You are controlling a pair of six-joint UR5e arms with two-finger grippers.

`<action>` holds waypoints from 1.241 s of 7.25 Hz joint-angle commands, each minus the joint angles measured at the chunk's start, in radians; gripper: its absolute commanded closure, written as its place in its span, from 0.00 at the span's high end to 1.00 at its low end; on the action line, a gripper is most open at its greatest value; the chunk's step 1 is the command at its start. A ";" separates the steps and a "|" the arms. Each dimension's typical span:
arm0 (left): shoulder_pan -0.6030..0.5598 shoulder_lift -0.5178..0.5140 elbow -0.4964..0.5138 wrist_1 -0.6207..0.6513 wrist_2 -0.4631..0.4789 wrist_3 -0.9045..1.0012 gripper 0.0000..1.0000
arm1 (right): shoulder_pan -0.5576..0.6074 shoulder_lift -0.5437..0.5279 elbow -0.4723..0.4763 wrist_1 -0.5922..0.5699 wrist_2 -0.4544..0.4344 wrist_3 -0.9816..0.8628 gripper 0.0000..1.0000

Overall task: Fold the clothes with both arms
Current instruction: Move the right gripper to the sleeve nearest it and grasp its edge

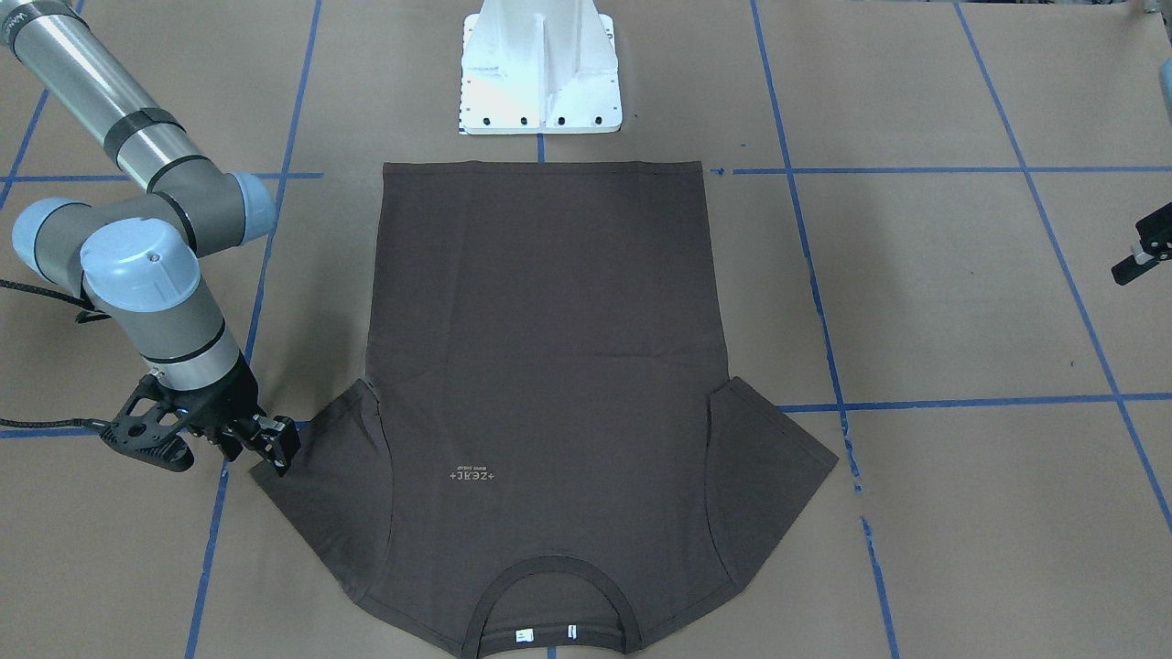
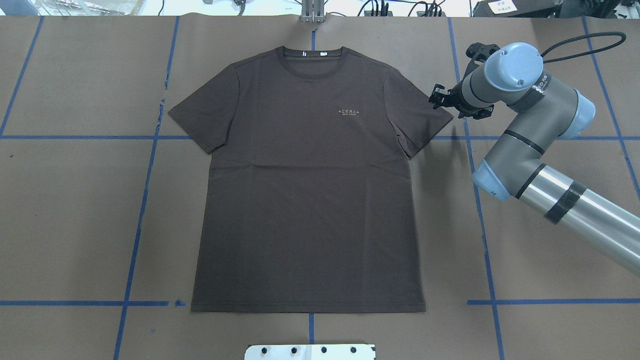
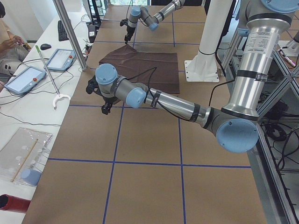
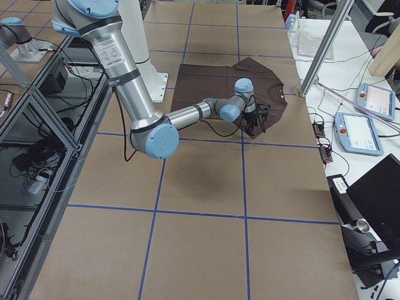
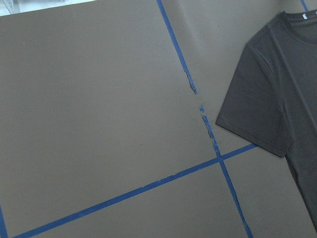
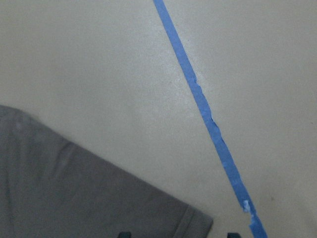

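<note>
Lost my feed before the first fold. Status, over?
Right gripper open, at T-shirt sleeve corner. Left gripper clear of it, state unclear. T-shirt flat, unfolded, logo up. Nothing seen obstructing.

The left arm (image 3: 187, 109), big and near, comes in from the right, and the left pincer (image 3: 106, 107) hangs over the brown counter (image 3: 145, 140), middle left. Up top, the small right arm (image 3: 159, 13) holds the right pincer (image 3: 126, 37) by the far edge of the brown T-shirt (image 3: 149, 65). A person (image 3: 9, 39) sits upper left.

Right end effector (image 2: 436, 97) low, jaws apart (left arm (image 3: 177, 105) raised)
</note>
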 commanded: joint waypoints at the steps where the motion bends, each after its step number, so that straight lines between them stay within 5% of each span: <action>1: 0.002 -0.001 0.000 -0.001 0.000 0.001 1.00 | 0.002 0.012 -0.044 0.024 -0.003 -0.002 0.69; 5: 0.003 -0.004 0.000 -0.001 0.002 0.001 1.00 | 0.002 0.012 -0.069 0.034 0.002 0.001 0.64; 9: 0.005 -0.004 0.001 -0.001 0.002 -0.001 1.00 | 0.002 0.011 -0.071 0.032 0.005 0.005 0.08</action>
